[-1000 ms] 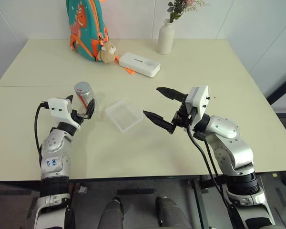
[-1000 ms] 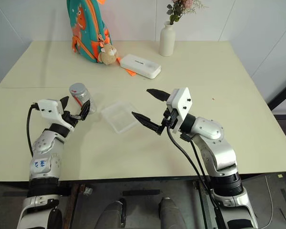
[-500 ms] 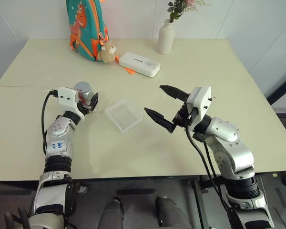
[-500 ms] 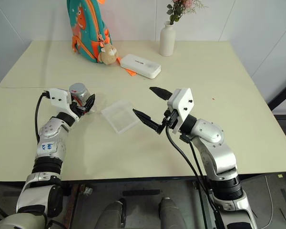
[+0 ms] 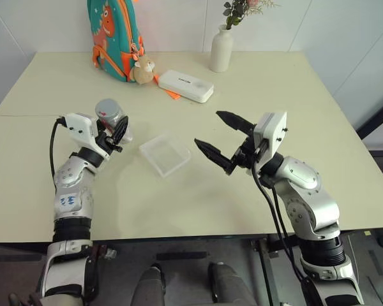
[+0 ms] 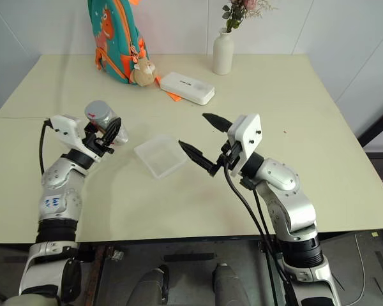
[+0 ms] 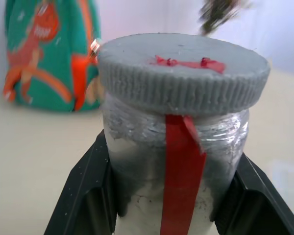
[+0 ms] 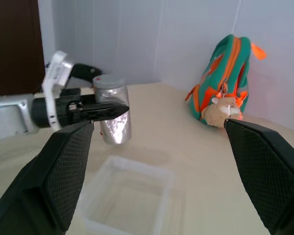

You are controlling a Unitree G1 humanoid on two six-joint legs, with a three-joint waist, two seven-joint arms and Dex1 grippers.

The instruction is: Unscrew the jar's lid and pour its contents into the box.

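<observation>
The jar (image 5: pixel 112 121) is gripped around its body by the left end effector (image 5: pixel 115 132), clenched on it and held raised off the counter (image 5: pixel 198 197), lid (image 7: pixel 183 68) still on. The right end effector (image 5: pixel 222 139) is spread wide with nothing in it, beyond the box (image 5: pixel 165 153), which lies on the counter between the two arms. The jar is judged light, stiff and rather slippery. The lid's ribbed rim is judged the best hold for unscrewing.
</observation>
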